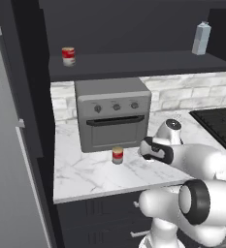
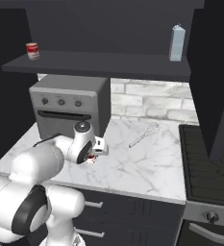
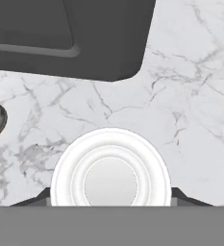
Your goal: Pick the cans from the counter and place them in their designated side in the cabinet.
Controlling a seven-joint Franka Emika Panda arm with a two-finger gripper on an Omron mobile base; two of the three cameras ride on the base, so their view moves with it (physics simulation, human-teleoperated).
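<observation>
One white-topped can (image 3: 110, 166) — snug in the tool (image 3: 110, 198)

- Red-and-white can (image 1: 68, 56) – upright on the cabinet (image 1: 134, 64) shelf board, near its left end.
- Red can with tan band (image 1: 117, 155) – upright on the counter (image 1: 85, 179), just before the toaster oven.
- Another can (image 3: 110, 168) – seen from above, pale round top with ringed rim, standing on the veined marble to its right.

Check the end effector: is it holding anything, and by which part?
Likely a can, pinched across its sides near the top rim by the end effector, one fingertip each side; it seems to stand on the counter.
</observation>
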